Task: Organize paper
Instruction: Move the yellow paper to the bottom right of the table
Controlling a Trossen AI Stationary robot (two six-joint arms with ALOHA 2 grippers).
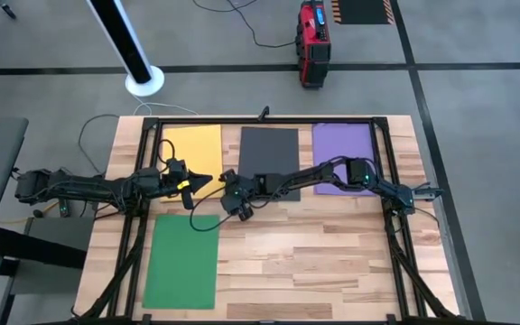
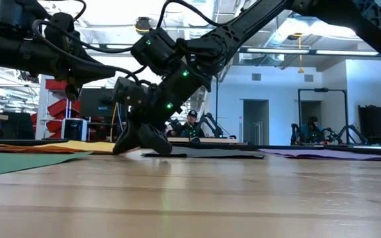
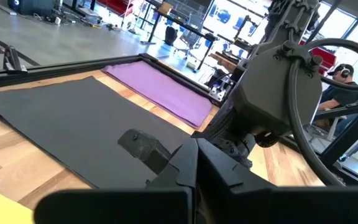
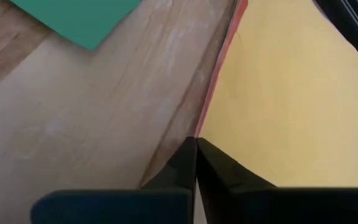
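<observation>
**Two sets of closed fingers crowd one paper corner**

The main risk is a collision. The right arm's fingers (image 4: pixel 196 152) are pressed together with no gap, their tips on the thin pink paper sheet (image 4: pixel 219 68) that peeks out from under the yellow rectangular paper sheet (image 1: pixel 192 144). Whether they actually pinch that edge, I cannot tell. The left arm's fingers (image 3: pixel 196 163) are also shut and hold nothing visible. They sit just beside the right wrist, between the yellow sheet and the dark grey paper sheet (image 1: pixel 269 149). Any sideways pull could knock one arm against the other. It could also drag the yellow sheet along with the pink one and crease or skew both. A pinch this shallow may simply slip off.

On the pale wooden plank counter (image 1: pixel 332 262), yellow lies at 11 o'clock and grey at 12. The purple paper sheet (image 1: pixel 341 143) is at 1 and the green paper sheet (image 1: pixel 183 262) at 7, only narrowly apart from the others.

Beyond the counter is a grey floor with black tape lines, a red box (image 1: pixel 312 43) and a white-based pole (image 1: pixel 143 79). A seated person (image 2: pixel 192 119) shows far behind.
</observation>
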